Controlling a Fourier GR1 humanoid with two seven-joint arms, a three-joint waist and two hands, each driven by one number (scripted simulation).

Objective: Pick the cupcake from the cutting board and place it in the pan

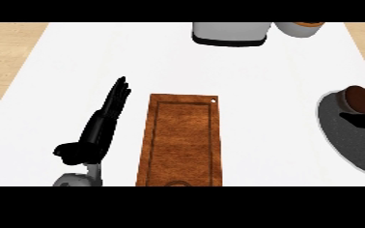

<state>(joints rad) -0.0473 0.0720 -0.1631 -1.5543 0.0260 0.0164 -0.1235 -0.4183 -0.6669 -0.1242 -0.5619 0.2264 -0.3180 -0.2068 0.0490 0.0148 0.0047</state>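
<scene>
Across a white surface [85, 53] edged with pale wood, looking steeply down and finding the wooden cutting board [182, 140] lying lengthwise in the middle with nothing on it. Spotting the cupcake [354, 95] instead at the far right edge, brown and round, sitting at the upper rim of the grey pan [335, 135] and half cut off by the view. Noticing a dark shape just below it inside the pan, possibly the right hand [353, 118]; not being able to tell whether it is gripping or letting go. Seeing the left hand [100, 125] resting left of the board, its fingers [118, 94] straight, together and holding nothing. Passing over a grey appliance [231, 34] and a pale cup [299, 29] at the far edge, well apart from the board. Judging the cupcake as light, soft and easily crushed, with a top likely to smear and a wrapper likely to slip. Taking hold low around the wrapper's sides, keeping it upright and squeezing gently, and treating the placing as nearly done, or done already
</scene>
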